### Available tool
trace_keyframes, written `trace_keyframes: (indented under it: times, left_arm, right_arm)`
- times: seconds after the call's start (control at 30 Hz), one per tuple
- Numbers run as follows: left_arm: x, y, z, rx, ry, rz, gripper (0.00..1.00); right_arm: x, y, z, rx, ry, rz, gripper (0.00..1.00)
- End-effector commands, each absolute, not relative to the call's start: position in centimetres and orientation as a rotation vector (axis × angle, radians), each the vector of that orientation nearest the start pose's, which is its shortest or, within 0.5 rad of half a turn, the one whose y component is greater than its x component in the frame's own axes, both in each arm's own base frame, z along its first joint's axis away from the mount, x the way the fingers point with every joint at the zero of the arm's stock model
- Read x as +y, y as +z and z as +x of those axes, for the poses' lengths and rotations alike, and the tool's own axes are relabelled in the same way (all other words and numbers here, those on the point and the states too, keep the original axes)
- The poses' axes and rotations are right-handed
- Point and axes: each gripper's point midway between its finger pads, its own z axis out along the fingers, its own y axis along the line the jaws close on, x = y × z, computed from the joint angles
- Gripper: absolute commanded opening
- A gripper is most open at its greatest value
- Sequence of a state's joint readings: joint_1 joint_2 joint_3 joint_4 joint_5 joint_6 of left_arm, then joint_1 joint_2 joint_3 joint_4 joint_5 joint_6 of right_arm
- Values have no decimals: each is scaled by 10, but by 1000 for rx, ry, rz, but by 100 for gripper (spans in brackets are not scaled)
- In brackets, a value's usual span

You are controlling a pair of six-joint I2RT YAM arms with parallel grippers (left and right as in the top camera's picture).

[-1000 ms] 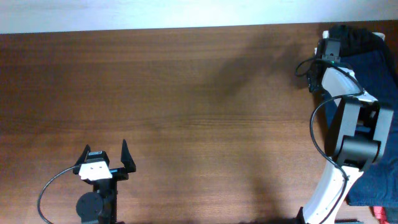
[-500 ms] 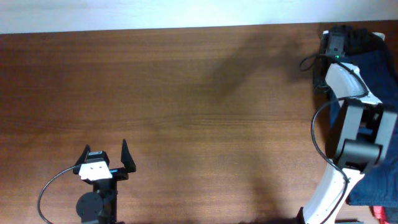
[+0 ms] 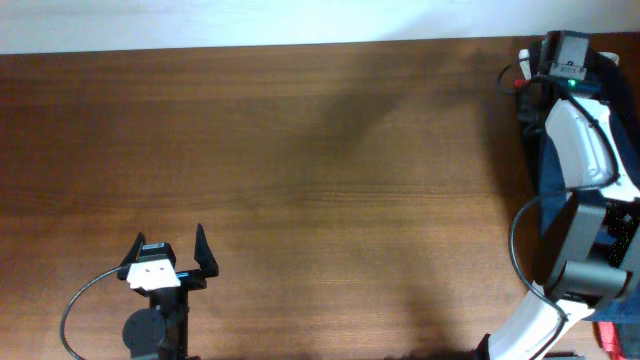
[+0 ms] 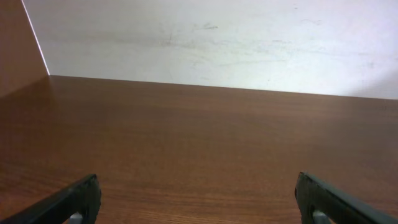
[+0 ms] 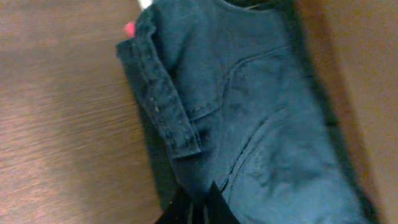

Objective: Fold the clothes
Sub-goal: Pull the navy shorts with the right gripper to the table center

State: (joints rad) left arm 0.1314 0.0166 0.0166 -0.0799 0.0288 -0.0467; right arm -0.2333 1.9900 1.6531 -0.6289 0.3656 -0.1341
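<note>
The clothes lie at the table's far right edge. In the right wrist view, navy-blue shorts (image 5: 249,124) with a stitched waistband and pocket seams fill most of the frame. My right gripper (image 5: 199,202) is shut, its dark fingertips pinched on the shorts' fabric at the bottom of that view. From overhead the right arm (image 3: 580,140) covers most of the pile, and only a strip of navy cloth (image 3: 540,170) shows beside it. My left gripper (image 3: 170,240) stands open near the front left over bare wood, and its fingers (image 4: 78,200) are spread wide with nothing between them.
The brown wooden table (image 3: 300,170) meets a white wall (image 4: 211,43) at the back. A small red object (image 3: 612,330) sits at the front right corner, and a pink bit (image 5: 129,28) shows by the shorts' waistband.
My right gripper has gone from open to shut on the navy fabric, and the right arm has swung to the right toward the table's far corner. The left arm has stayed still.
</note>
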Motion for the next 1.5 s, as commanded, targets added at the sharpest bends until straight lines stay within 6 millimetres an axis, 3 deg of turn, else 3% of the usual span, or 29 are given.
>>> trace_keyframes:
  times: [0.0,0.03,0.1,0.2,0.3,0.33,0.37,0.5,0.63,0.77,0.87,0.93,1.0,1.07,1.1,1.13,1.17,1.2,1.3,1.37,1.4,1.47]
  left_arm:
    - [27,155,245,1649,36,-130,99]
    - [27,155,245,1649,36,-130,99]
    - [27,155,245,1649,36,-130,99]
    - [27,155,245,1649,36,-130,99]
    - [27,155,245,1649,36,-130,99]
    - [27,155,245,1649,36,-130,99]
    - [27,155,245,1649,36,-130,99]
    - [27,155,245,1649,36,-130,99]
    - [27,155,245,1649,36,-130,99]
    - [27,155,245,1649,36,-130,99]
    - [27,155,245,1649,36,-130,99]
    - [27,155,245,1649,36,-130,99]
    - [27,156,245,1649,36,-130,99]
    - [27,156,245,1649,36,-129,99]
    - [27,155,245,1649,36,-130,99]
    - [27,155,245,1649,36,-130,99]
    - [27,155,245,1649,36,-130,99]
    - [27,155,245,1649,36,-130,99]
    - [27,155,245,1649,36,-130,99]
    - [27,155,245,1649,36,-130,99]
    - [27,155,245,1649,36,-130,99]
    - [27,155,245,1649,36,-130,99]
  right_arm:
    - [-139,124,502,2556,-320,181,4]
    - [-125,123,506,2553,-244,147,4]
    - [-77,123,515,2550,-93,30,4]
    - [-8,129,525,2518,-39,-140,4]
    - [92,134,524,2457,38,-372,4]
    - [128,137,520,2428,72,-452,4]
    - [186,140,505,2385,175,-585,4]
    - [311,150,450,2285,466,-820,4]
    - [385,165,409,2177,573,-923,4]
    - [419,177,386,2149,703,-910,4]
    - [420,185,376,2190,695,-936,7]
    - [415,193,375,2221,681,-935,60]
    - [405,204,377,2253,652,-922,64]
    - [378,221,387,2303,524,-860,78]
    - [359,229,393,2334,439,-821,85]
    - [335,236,399,2374,344,-774,99]
    - [303,241,404,2432,253,-719,99]
    - [284,242,408,2470,227,-685,99]
    - [224,218,407,2636,87,-609,99]
    - [156,199,410,2784,-124,-248,99]
    - [125,188,412,2828,-169,-20,99]
    - [82,160,412,2909,-148,194,99]
